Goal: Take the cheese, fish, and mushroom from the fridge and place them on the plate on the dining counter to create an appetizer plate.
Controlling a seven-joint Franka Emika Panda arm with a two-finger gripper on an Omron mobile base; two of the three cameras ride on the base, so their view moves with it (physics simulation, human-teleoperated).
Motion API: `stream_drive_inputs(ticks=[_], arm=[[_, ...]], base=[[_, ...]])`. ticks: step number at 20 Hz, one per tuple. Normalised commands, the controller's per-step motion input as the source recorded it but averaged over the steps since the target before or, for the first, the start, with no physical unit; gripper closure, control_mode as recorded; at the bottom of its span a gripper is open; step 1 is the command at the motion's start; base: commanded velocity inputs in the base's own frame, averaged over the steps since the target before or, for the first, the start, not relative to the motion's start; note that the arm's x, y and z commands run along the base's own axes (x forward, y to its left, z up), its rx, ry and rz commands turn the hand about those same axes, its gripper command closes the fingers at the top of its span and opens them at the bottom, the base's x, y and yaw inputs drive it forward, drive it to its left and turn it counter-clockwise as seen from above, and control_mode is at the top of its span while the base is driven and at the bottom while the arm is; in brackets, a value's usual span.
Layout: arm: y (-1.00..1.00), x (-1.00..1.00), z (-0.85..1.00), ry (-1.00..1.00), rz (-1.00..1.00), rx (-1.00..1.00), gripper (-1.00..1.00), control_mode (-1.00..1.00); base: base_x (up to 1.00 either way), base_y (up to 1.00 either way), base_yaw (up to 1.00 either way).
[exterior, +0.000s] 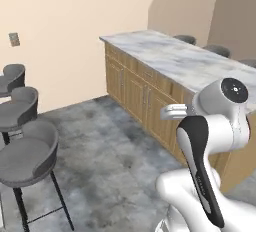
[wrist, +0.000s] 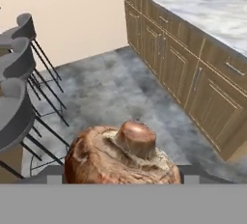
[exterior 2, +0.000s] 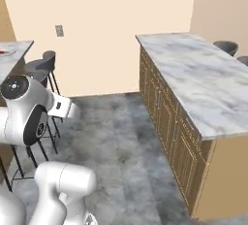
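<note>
Mushroom (wrist: 123, 156) rides gripped in the robot's hand (wrist: 123, 177) above the kitchen floor (wrist: 116, 90), marble worktop (wrist: 202, 1) nearby; a jolt in transit could shake it loose.

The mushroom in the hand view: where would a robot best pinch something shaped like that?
Probably across the broad brown cap of the mushroom, one jaw on each side. It lies stem-up, and the stub of a stem looks too short and narrow for a steady hold, while the rounded cap offers two opposite flanks.
</note>
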Motion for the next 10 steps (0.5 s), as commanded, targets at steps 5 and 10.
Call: stream_drive_inputs(ticks=[5, 10], arm=[[0.00, 0.00, 0.00, 0.00, 0.00, 0.00, 1.00, 1.00], [0.00, 0.00, 0.00, 0.00, 0.00, 0.00, 1.00, 1.00]], base=[[1.00, -0.46, 0.58], [1.00, -0.46, 0.57]])
